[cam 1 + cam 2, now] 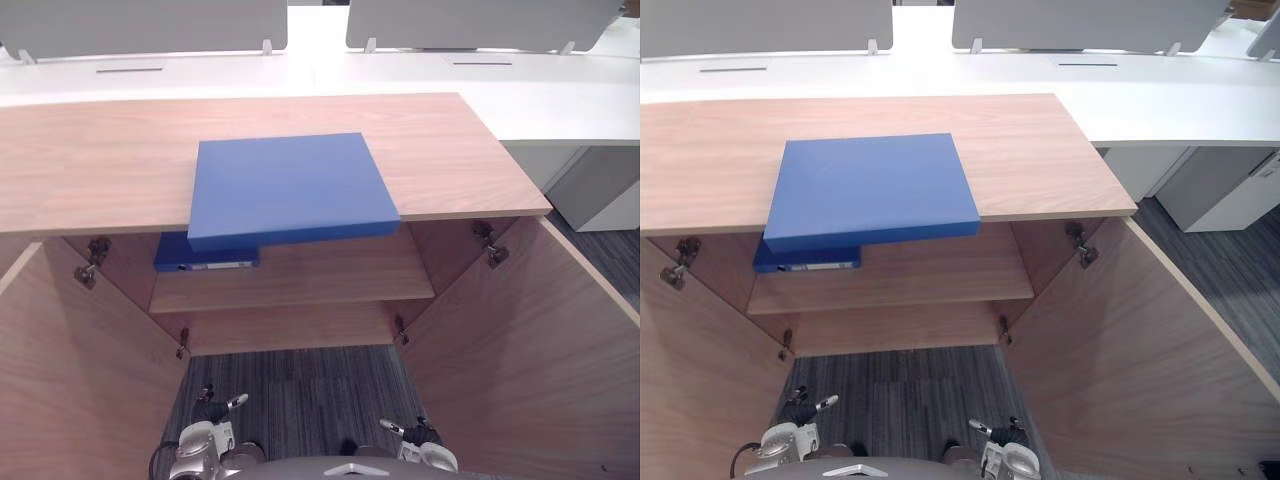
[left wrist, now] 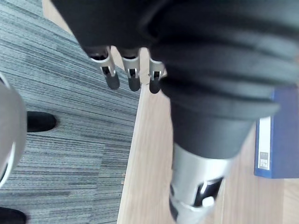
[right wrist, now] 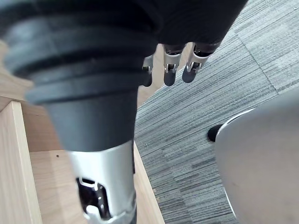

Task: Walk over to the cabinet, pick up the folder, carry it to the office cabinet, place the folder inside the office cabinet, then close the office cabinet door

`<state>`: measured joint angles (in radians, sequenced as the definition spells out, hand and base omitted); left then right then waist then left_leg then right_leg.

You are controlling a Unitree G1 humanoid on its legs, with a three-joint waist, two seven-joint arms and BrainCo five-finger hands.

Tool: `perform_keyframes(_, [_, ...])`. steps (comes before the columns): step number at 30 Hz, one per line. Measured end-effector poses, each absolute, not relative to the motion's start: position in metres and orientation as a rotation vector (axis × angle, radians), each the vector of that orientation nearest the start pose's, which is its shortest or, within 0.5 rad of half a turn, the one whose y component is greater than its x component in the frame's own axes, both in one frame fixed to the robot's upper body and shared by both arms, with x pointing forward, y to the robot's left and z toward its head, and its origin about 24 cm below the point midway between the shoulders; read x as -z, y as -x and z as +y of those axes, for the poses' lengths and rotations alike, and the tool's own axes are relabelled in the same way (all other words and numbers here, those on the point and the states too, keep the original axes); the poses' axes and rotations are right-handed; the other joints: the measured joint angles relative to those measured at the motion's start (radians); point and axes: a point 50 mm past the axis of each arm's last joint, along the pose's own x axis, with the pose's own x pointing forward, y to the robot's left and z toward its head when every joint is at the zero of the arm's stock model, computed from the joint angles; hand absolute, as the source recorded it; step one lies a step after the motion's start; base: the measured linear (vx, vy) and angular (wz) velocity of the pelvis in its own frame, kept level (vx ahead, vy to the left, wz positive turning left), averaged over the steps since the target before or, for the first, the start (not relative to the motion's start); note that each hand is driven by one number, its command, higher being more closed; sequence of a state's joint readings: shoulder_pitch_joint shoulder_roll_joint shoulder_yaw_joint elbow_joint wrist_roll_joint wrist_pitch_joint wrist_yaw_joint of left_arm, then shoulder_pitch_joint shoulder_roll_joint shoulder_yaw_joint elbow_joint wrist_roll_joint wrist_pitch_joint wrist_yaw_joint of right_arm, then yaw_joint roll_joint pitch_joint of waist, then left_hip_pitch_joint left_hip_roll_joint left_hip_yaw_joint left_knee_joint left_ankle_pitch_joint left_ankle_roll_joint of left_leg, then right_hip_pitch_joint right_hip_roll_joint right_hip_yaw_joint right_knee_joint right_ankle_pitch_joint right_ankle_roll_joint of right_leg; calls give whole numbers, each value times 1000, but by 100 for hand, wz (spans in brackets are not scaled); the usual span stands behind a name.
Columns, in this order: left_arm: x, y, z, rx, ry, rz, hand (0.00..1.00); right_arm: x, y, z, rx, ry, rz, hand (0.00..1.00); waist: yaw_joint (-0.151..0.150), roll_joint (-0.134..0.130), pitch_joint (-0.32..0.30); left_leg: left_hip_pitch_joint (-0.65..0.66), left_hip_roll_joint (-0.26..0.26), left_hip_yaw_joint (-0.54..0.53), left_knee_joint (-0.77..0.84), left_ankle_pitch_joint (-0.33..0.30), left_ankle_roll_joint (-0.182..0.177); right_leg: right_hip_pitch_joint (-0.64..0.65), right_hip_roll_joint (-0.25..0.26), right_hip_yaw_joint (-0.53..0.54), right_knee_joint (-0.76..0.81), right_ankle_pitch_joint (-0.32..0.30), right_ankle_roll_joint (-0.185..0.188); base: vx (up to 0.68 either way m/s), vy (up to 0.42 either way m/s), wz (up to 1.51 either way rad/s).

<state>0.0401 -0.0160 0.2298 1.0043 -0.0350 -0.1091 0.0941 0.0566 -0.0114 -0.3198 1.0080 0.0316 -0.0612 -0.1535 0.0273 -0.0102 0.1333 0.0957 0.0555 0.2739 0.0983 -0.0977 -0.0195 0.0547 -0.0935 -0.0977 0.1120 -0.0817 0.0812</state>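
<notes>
A flat blue folder (image 1: 290, 190) lies on the wooden cabinet top (image 1: 90, 150), its near edge jutting a little over the front. Under it, on the upper shelf (image 1: 320, 275), lies a second blue binder (image 1: 205, 255) with a white spine label, which also appears in the left wrist view (image 2: 275, 135). Both cabinet doors stand open towards me. My left hand (image 1: 205, 440) and right hand (image 1: 420, 448) hang low above the carpet, well short of the folder. Their fingers (image 2: 131, 77) (image 3: 170, 67) are relaxed and hold nothing.
The open left door (image 1: 70, 370) and right door (image 1: 540, 350) flank the grey carpet (image 1: 300, 390) between them. White desks (image 1: 300, 70) with grey partition screens (image 1: 150, 25) stand behind the cabinet. A white pedestal (image 1: 600, 190) sits at the right.
</notes>
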Motion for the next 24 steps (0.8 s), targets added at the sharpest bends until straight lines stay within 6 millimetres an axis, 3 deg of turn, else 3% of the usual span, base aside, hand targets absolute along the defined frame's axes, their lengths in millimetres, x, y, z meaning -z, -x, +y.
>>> perform_keyframes(3, [151, -124, 179, -298, 82, 938, 0, 155, -108, -209, 481, -83, 1012, 0, -2, 17, -2, -5, -9, -34, -30, 27, 7, 10, 1, -11, -38, 24, -3, 9, 7, 8])
perform_keyframes(9, [146, -129, 179, -279, 37, 896, 0, 155, -108, -209, 478, -76, 1019, 0, -3, 19, -4, 14, -10, -84, -84, 67, 7, 36, 12, -44, -75, 45, -15, -44, -36, 17])
perform_keyframes(12, [124, -144, 184, -307, 13, 737, 0, 155, -109, -209, 464, -54, 1015, 0, -3, 18, -3, 12, -11, -99, -104, 83, 6, 34, 14, -51, -90, 61, -15, -98, -19, 9])
perform_keyframes(14, [94, -158, 194, -353, -6, 557, 0, 153, -112, -209, 451, -41, 1004, 0, 0, 18, -3, 14, -14, -106, -113, 92, 6, 34, 13, -51, -94, 66, -14, -116, -3, 4])
perform_keyframes(17, [61, -165, 206, -401, -33, 376, 0, 153, -111, -209, 457, -19, 1003, 0, 3, 18, -3, 16, -15, -110, -121, 92, -1, 34, 11, -51, -101, 67, -19, -79, 1, 1])
perform_keyframes(24, [-6, -175, 213, -453, -41, 44, 0, 150, -106, -209, 437, 6, 978, 0, 12, 18, -9, 29, -12, -124, -139, 101, -6, 47, 11, -61, -104, 62, -10, -15, -8, 4])
